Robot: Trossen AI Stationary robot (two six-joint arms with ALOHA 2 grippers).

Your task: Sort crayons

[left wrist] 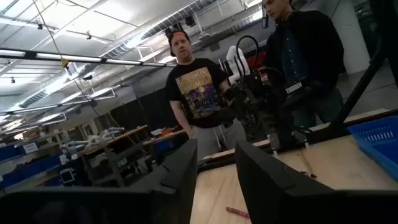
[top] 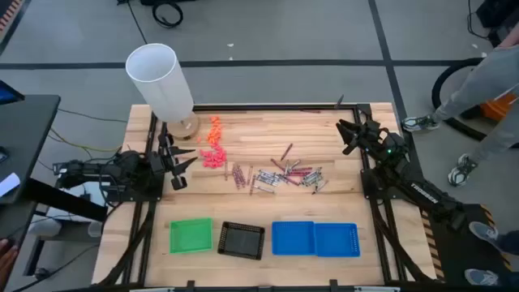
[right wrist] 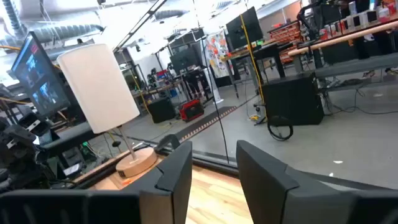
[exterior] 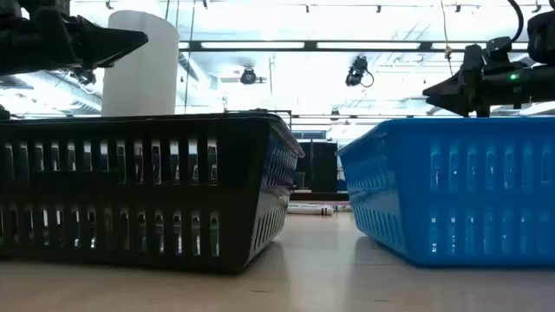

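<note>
A: Worktop (top: 324, 130), pale wood, carries everything. Largest item?

B: White lamp (top: 162, 79), shade tilted, wooden base near the far left corner. Then the trays in a row along the near edge: blue tray (top: 315, 239), a double one, toward the right; black tray (top: 242, 240) at the middle; green tray (top: 190, 236) left of it. All three look bare inside from above.

A: Arms?

B: Left gripper (top: 180, 166) hangs over the left edge, fingers pointing inward, parted a little, nothing between them. Right gripper (top: 349, 134) hangs near the far right corner, fingers likewise slightly parted and holding nothing. Both well apart from the trays.

A: The crayons?

B: Crayons (top: 280, 176) lie scattered in a loose heap mid-worktop, slightly right of centre: maroon, pinkish and grey sticks, some crossing each other, a few strays toward the left. None in any tray.

A: Smaller bits?

B: Chunky orange and pink pieces (top: 213, 144) in a trail beside the lamp base, between it and the crayons.

A: Beyond the worktop?

B: Two people (left wrist: 193, 87) stand behind it in the left wrist view.
</note>
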